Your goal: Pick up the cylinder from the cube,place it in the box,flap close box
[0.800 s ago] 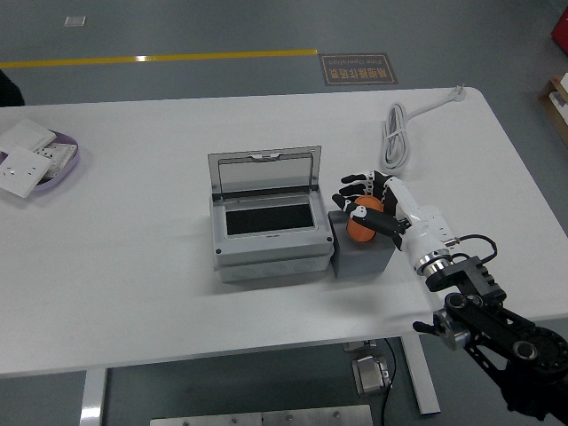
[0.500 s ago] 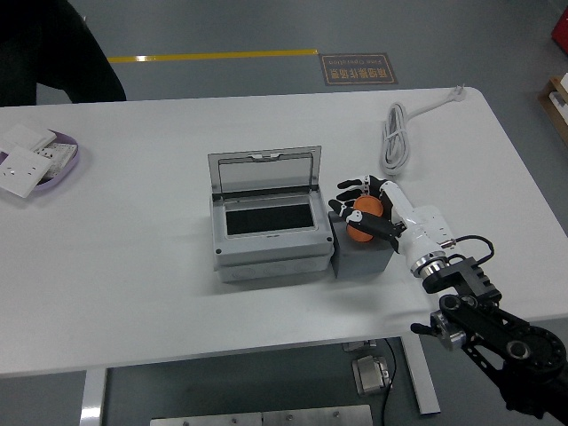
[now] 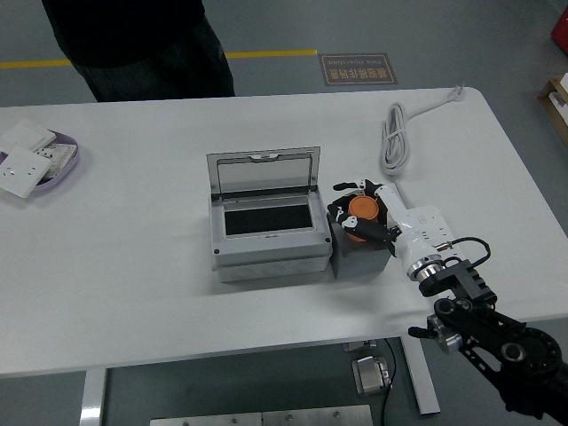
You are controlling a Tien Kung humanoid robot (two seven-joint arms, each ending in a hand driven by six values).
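Observation:
An orange cylinder (image 3: 362,209) is held in my right hand (image 3: 355,211), whose fingers are curled around it, over the top of the dark grey cube (image 3: 358,253). The cylinder is tipped so its round end faces up. The grey box (image 3: 266,232) stands just left of the cube with its clear lid (image 3: 263,172) raised upright at the back and a dark interior showing. My right arm comes in from the lower right. My left arm is out of view.
A person in dark clothes (image 3: 138,44) stands at the table's far side, upper left. A purple tray (image 3: 53,169) with white sockets sits at the far left. A coiled white cable (image 3: 398,133) lies behind the cube.
My right hand has moved slightly down and turned the cylinder so its round end faces up. A person has walked in along the far side of the table.

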